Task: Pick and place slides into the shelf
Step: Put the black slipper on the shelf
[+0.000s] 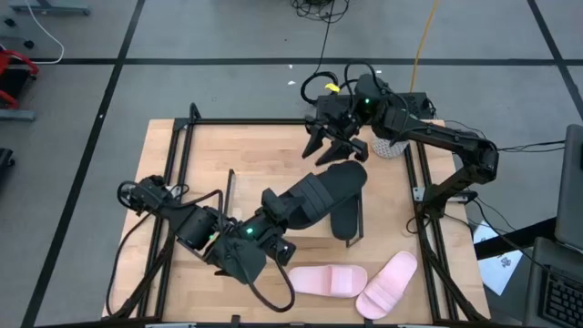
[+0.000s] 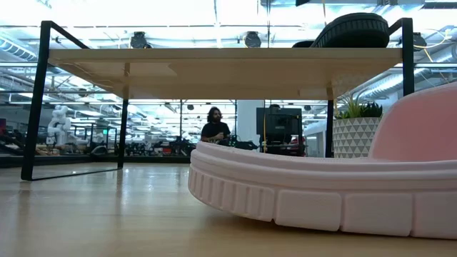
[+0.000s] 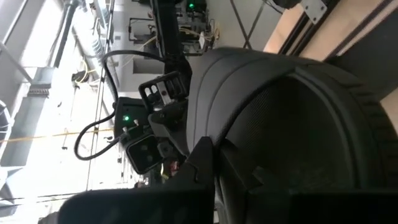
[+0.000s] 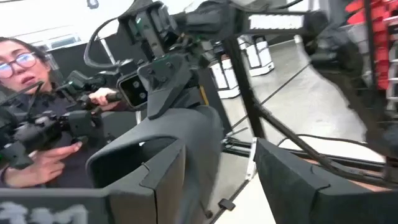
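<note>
A black slide [image 1: 339,185] sits on the wooden top of the shelf [image 1: 244,155], with the left gripper [image 1: 305,202] clenched on its toe end; the left wrist view shows the dark sole and strap [image 3: 292,118] right up against that gripper's fingers. The second black slide [image 1: 346,221] lies just beside the gripper, partly under the held one. Beyond the heel of the held slide, the right gripper [image 1: 330,146] hangs over the shelf top with its fingers [image 4: 165,177] spread apart and nothing between them, facing the slide's heel. To the right of the left arm, nearer the front edge of the table [image 1: 209,282], the two pink slides [image 1: 363,281] lie side by side on the lower board. In the low view a pink slide [image 2: 328,189] fills the foreground beneath the shelf top. A person [image 4: 37,118] is seen in the right wrist view, holding dark equipment.
</note>
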You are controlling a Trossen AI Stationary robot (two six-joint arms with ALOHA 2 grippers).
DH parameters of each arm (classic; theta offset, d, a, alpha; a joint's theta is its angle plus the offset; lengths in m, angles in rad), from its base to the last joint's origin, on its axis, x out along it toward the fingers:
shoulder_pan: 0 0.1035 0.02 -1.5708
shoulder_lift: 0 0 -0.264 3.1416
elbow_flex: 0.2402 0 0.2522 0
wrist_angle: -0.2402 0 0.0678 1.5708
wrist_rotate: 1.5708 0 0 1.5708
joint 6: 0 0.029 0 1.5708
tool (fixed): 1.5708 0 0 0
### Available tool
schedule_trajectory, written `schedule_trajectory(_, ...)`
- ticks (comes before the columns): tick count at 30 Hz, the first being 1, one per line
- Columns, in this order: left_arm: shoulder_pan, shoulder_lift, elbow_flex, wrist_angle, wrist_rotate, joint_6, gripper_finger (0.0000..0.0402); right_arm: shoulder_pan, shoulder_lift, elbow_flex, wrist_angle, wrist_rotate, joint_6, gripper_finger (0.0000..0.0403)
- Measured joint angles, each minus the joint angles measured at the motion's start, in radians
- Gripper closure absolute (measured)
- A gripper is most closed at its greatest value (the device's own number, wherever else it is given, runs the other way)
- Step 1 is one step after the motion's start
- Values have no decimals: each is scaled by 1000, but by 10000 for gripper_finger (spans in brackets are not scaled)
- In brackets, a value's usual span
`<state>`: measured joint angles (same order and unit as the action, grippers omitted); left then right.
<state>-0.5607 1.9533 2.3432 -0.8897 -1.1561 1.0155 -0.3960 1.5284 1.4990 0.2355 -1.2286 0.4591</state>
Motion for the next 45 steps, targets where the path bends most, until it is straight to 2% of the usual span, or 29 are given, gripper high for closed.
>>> schedule_trajectory(18,14,0,0,3,-25,4,401,19,0,0,-2,-1,-4,218)
schedule_trajectory(39,62,-1,0,6,59,7,401,99,3,0,-5,26,-9,218)
schedule_trajectory(45,71,-2,0,7,68,10,401,109,4,0,-8,28,17,245)
